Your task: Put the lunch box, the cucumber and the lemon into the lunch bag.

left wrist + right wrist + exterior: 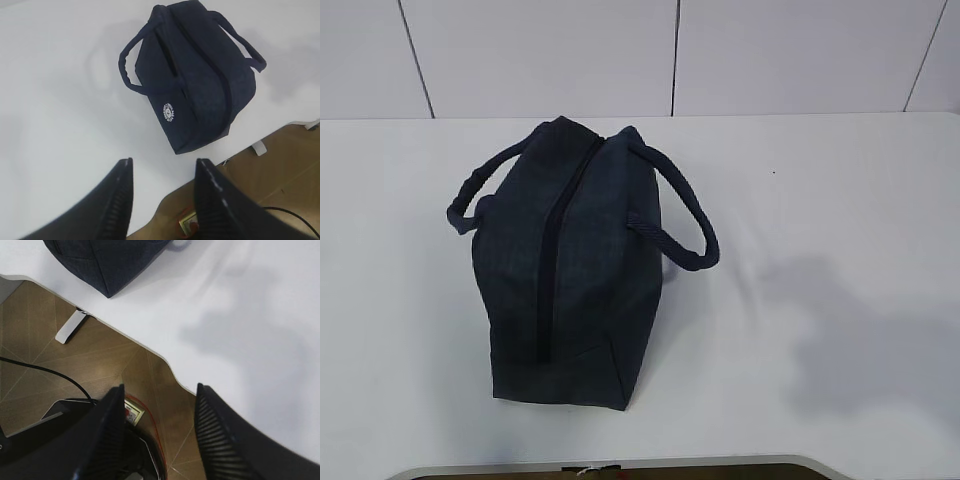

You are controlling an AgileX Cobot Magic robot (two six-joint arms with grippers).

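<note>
The dark navy lunch bag point(570, 270) stands on the white table point(820, 200), its top zipper shut and its two handles hanging to either side. It also shows in the left wrist view point(195, 85), with its white round logo point(169, 111) facing the camera, and its corner shows in the right wrist view point(105, 260). My left gripper point(164, 167) is open and empty above the table's front edge. My right gripper point(160, 392) is open and empty over the front edge too. The lunch box, cucumber and lemon are out of view. Neither gripper shows in the exterior view.
The table's front edge point(150, 347) runs under both grippers, with wooden floor point(60, 340), a black cable and a floor socket point(133, 415) below. A white panelled wall point(670, 50) stands behind the table.
</note>
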